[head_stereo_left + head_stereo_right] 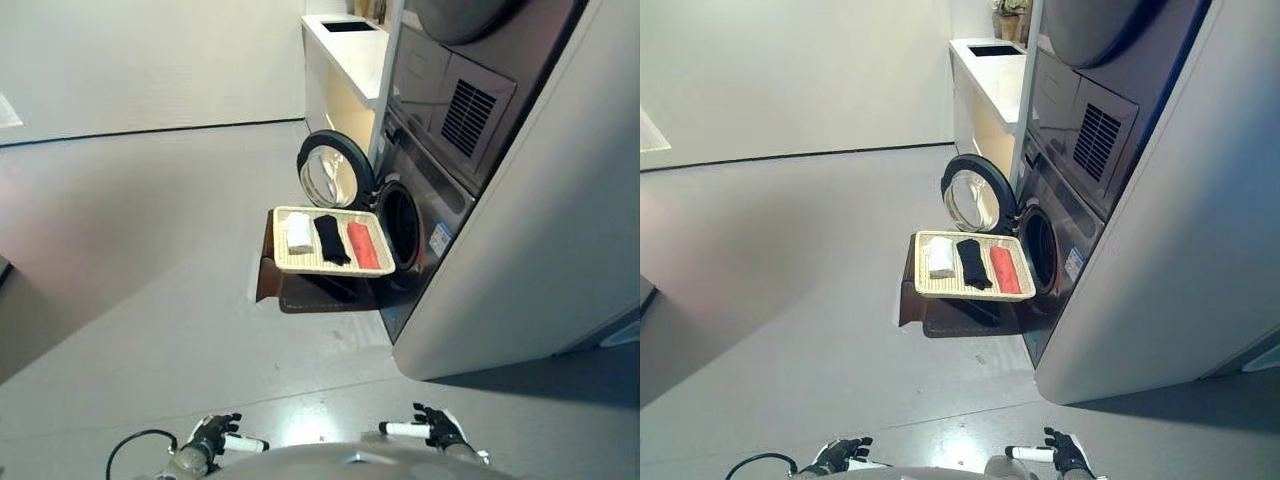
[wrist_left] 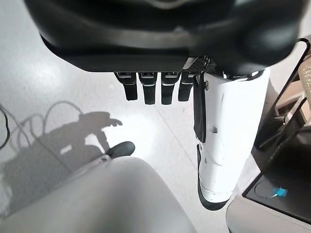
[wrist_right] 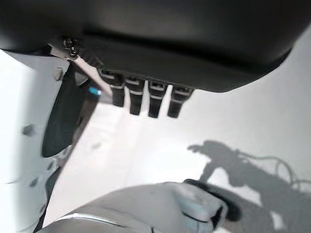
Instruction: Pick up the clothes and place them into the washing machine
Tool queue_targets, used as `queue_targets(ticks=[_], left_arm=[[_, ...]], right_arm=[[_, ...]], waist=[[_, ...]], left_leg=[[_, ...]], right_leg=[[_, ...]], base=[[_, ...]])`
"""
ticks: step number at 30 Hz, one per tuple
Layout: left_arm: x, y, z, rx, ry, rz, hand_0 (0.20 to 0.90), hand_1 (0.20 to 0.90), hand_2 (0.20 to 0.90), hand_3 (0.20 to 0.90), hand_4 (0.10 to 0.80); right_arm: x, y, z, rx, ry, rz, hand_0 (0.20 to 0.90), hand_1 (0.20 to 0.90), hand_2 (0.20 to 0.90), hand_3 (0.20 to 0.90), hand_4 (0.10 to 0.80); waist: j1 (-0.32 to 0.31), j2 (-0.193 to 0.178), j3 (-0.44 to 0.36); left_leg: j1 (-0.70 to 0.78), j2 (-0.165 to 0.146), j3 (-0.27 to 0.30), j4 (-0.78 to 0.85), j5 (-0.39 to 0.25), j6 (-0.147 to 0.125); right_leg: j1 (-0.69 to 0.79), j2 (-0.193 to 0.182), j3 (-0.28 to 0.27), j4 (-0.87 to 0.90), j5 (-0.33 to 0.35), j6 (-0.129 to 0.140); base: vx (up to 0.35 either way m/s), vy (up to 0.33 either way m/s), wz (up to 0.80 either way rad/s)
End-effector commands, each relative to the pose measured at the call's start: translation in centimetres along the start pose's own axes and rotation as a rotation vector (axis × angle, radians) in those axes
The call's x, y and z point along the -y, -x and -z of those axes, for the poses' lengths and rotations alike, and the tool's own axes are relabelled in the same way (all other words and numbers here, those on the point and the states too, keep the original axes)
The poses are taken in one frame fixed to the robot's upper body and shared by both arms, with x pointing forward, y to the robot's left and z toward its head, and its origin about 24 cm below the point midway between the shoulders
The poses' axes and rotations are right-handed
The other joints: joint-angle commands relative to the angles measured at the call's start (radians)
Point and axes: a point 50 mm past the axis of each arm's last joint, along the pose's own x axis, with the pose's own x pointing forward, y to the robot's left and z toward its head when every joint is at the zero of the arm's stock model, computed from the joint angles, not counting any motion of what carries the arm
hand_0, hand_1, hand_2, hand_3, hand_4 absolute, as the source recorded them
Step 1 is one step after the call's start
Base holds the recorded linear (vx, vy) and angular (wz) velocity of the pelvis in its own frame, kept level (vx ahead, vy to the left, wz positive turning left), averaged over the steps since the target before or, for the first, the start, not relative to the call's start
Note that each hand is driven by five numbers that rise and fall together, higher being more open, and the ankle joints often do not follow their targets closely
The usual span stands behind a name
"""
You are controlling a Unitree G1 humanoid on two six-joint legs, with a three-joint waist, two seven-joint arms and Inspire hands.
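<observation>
Three folded clothes lie side by side in a woven tray [image 1: 278,240]: a white one [image 1: 299,233], a black one [image 1: 331,240] and a red one [image 1: 362,245]. The tray rests on a dark stool [image 1: 300,292] just in front of the washing machine's drum opening [image 1: 400,225], whose round door [image 1: 335,170] stands swung open. My left hand [image 1: 215,435] and right hand [image 1: 435,428] hang low and far from the tray. In the wrist views the left fingers [image 2: 150,90] and right fingers [image 3: 146,99] are relaxed and hold nothing.
A second machine is stacked above the washer, with a vent grille [image 1: 468,115]. A large white panel [image 1: 520,230] stands on the right. A white counter [image 1: 345,50] runs along the back. Grey floor [image 1: 150,250] lies between me and the stool.
</observation>
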Motion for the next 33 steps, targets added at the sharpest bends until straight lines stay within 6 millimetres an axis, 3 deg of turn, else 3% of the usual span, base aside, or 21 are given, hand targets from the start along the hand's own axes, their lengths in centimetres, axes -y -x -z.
queue_targets(ticks=[1, 5, 7, 9, 11, 14, 15, 17, 20, 23, 24, 27, 29, 33], left_arm=[[-0.6, -0.3, -2.1, 0.076, 0.037, -0.044, 0.9, 0.9, 0.9, 0.9, 0.8], [-0.5, -0.3, -1.9, 0.067, 0.059, -0.055, 0.9, 0.9, 0.9, 0.9, 0.8], [0.2, -0.3, -1.7, 0.061, 0.08, -0.054, 0.9, 0.9, 0.9, 0.9, 0.8], [0.7, -0.3, -1.8, 0.062, 0.096, -0.044, 0.9, 0.9, 0.9, 0.9, 0.8], [1.4, -0.4, -2.5, 0.085, 0.1, -0.025, 0.9, 0.9, 0.9, 0.9, 0.8], [1.4, -0.6, -4.4, 0.156, 0.073, -0.016, 0.9, 0.9, 0.9, 0.9, 0.8], [1.0, -0.6, -5.6, 0.198, 0.086, -0.032, 0.9, 0.9, 0.9, 0.9, 0.8], [0.8, -0.6, -5.7, 0.206, 0.101, -0.044, 0.9, 0.9, 0.9, 0.9, 0.8], [0.3, -0.6, -5.3, 0.192, 0.116, -0.078, 0.9, 0.9, 0.9, 0.9, 0.8], [0.0, -0.6, -4.9, 0.165, 0.141, -0.109, 0.9, 0.9, 0.9, 0.9, 0.8], [0.0, -0.6, -4.9, 0.165, 0.141, -0.109, 0.9, 0.9, 0.9, 0.9, 0.8], [0.2, -0.6, -4.7, 0.151, 0.157, -0.114, 0.9, 0.9, 0.9, 0.9, 0.8], [0.3, -0.6, -4.4, 0.136, 0.156, -0.115, 0.9, 0.9, 0.9, 0.9, 0.8], [0.3, -0.6, -4.5, 0.134, 0.144, -0.115, 0.9, 0.9, 0.9, 0.9, 0.8]], right_arm=[[1.1, 0.5, 2.8, -0.102, 0.038, 0.034, 0.9, 0.9, 0.9, 0.9, 0.8], [1.1, 0.4, 2.5, -0.095, 0.036, 0.034, 0.9, 0.9, 0.9, 0.9, 0.8], [1.1, 0.5, 2.6, -0.084, 0.026, 0.027, 0.9, 0.9, 0.9, 0.9, 0.8], [1.1, 0.5, 2.5, -0.076, 0.026, 0.027, 0.9, 0.9, 0.9, 0.9, 0.8], [1.3, 0.4, 2.0, -0.053, 0.024, 0.035, 0.9, 0.9, 0.9, 0.9, 0.8], [2.0, 0.1, 1.0, -0.014, 0.022, 0.05, 0.9, 0.9, 0.9, 0.9, 0.8], [2.1, -0.1, -0.2, 0.024, 0.032, 0.057, 0.9, 0.9, 0.9, 0.9, 0.8], [2.1, -0.3, -1.3, 0.053, 0.037, 0.061, 0.9, 0.9, 0.9, 0.9, 0.8], [1.8, -0.5, -2.9, 0.097, 0.027, 0.064, 0.9, 0.9, 0.9, 0.9, 0.8], [1.5, -0.6, -3.7, 0.119, 0.033, 0.064, 0.9, 0.9, 0.9, 0.9, 0.8], [1.5, -0.6, -3.7, 0.119, 0.033, 0.064, 0.9, 0.9, 0.9, 0.9, 0.8], [1.4, -0.5, -3.2, 0.105, 0.028, 0.077, 0.9, 0.9, 0.9, 0.9, 0.8], [1.8, -0.5, -3.0, 0.095, 0.013, 0.094, 0.9, 0.9, 0.9, 0.9, 0.8], [2.0, -0.6, -3.4, 0.097, -0.006, 0.102, 0.9, 0.9, 0.9, 0.9, 0.8]], waist=[[-0.053, -0.011, 0.007], [-0.078, -0.008, -0.002], [-0.1, -0.005, -0.039], [-0.103, 0.008, -0.056], [-0.101, 0.014, -0.069], [-0.079, -0.019, -0.059], [-0.049, -0.046, -0.036], [-0.025, -0.063, -0.028], [0.016, -0.089, -0.003], [0.042, -0.076, 0.017], [0.043, -0.077, 0.02], [0.068, -0.032, 0.023], [0.08, -0.016, 0.017], [0.089, -0.007, 0.007]], left_leg=[[0.227, -0.034, -0.056, 0.026, -0.203, -0.069], [0.296, -0.002, -0.083, 0.002, -0.217, -0.085], [0.322, 0.034, -0.111, 0.015, -0.21, -0.097], [0.307, 0.057, -0.129, 0.067, -0.166, -0.111], [0.25, 0.072, -0.127, 0.215, -0.051, -0.138], [0.097, 0.026, -0.124, 0.548, 0.078, -0.152], [0.019, -0.001, -0.108, 0.7, 0.09, -0.14], [-0.041, 0.004, -0.072, 0.739, 0.087, -0.123], [-0.22, 0.01, 0.006, 0.683, 0.045, -0.101], [-0.296, 0.077, 0.051, 0.477, 0.065, -0.117], [-0.289, 0.076, 0.053, 0.474, 0.064, -0.117], [-0.28, 0.122, 0.035, 0.134, 0.175, -0.155], [-0.309, 0.132, 0.028, 0.0, 0.204, -0.17], [-0.331, 0.135, 0.069, -0.017, 0.234, -0.186]], right_leg=[[-0.108, -0.058, -0.025, -0.36, 0.337, 0.042], [-0.145, -0.027, 0.019, -0.428, 0.396, 0.054], [-0.135, 0.017, 0.094, -0.424, 0.421, 0.042], [-0.131, 0.048, 0.102, -0.396, 0.415, 0.029], [-0.083, 0.081, 0.099, -0.4, 0.395, 0.001], [0.036, 0.086, 0.109, -0.435, 0.348, -0.045], [0.096, 0.081, 0.123, -0.445, 0.327, -0.065], [0.132, 0.082, 0.139, -0.445, 0.305, -0.079], [0.181, 0.079, 0.168, -0.434, 0.273, -0.082], [0.224, 0.095, 0.187, -0.434, 0.229, -0.067], [0.229, 0.094, 0.188, -0.435, 0.227, -0.066], [0.296, 0.121, 0.212, -0.452, 0.175, -0.046], [0.339, 0.123, 0.233, -0.462, 0.136, -0.037], [0.408, 0.103, 0.256, -0.468, 0.094, -0.025]], base=[[0.511, -0.179, 0.52], [0.322, -0.127, 0.4], [0.39, -0.25, -0.24], [0.308, -0.229, 0.13], [0.29, -0.23, 0.38], [0.308, -0.281, 0.48], [0.237, -0.238, 0.18], [0.267, -0.236, -0.23], [0.229, -0.119, -0.25], [0.202, 0.036, -0.13], [0.226, 0.082, -0.15], [0.334, 0.134, -0.19], [0.364, 0.142, -0.2], [0.256, 0.12, -0.39]])
